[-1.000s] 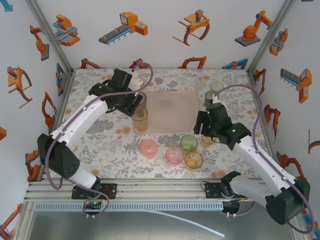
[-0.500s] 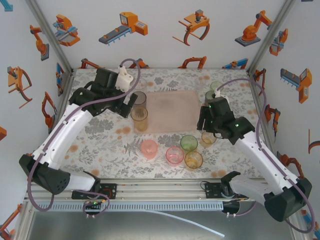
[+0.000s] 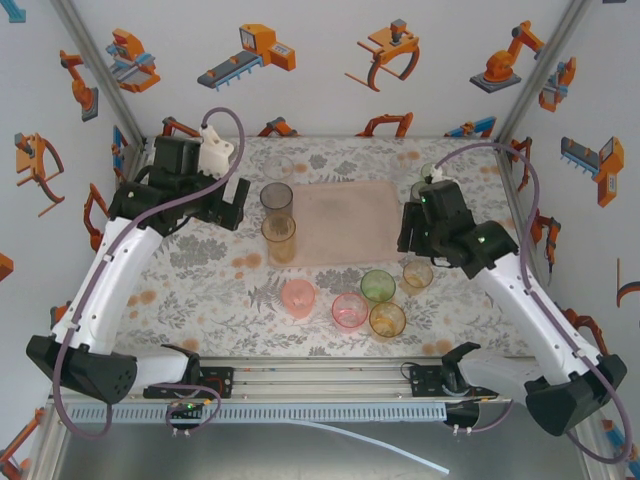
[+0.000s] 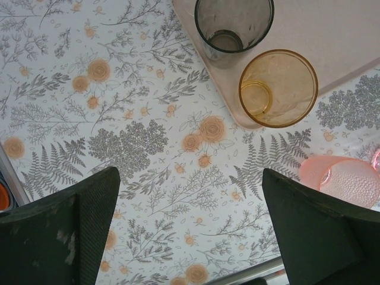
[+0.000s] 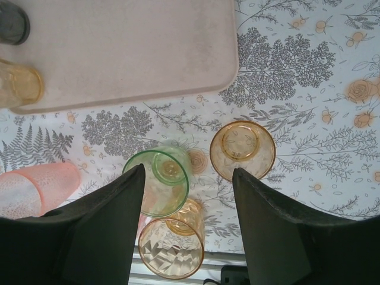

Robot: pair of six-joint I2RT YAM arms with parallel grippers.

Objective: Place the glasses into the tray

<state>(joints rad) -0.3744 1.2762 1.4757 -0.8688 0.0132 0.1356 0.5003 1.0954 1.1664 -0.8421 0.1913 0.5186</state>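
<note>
The pale pink tray (image 3: pixel 345 225) lies mid-table. On its left edge stand a smoky grey glass (image 3: pixel 277 198) and an orange glass (image 3: pixel 279 236); the left wrist view shows the same grey glass (image 4: pixel 233 27) and orange glass (image 4: pixel 278 88) on the tray (image 4: pixel 338 35). My left gripper (image 3: pixel 232 207) is open and empty over bare cloth to their left, its jaws (image 4: pixel 190 175) wide apart. My right gripper (image 3: pixel 412 245) hangs open above a green glass (image 5: pixel 157 181), a small orange glass (image 5: pixel 242 149) and a textured orange glass (image 5: pixel 172 246), touching none.
Loose glasses stand in front of the tray: two pink ones (image 3: pixel 298 297) (image 3: pixel 349 310), a green one (image 3: pixel 378 286) and two orange ones (image 3: pixel 387 320) (image 3: pixel 417 275). Another green glass (image 3: pixel 432 173) stands at the far right. White walls close the table in.
My left gripper opened off the smoky grey glass, leaving it standing on the tray's left edge, and drew back to the left. My right gripper shifted slightly towards the far side.
</note>
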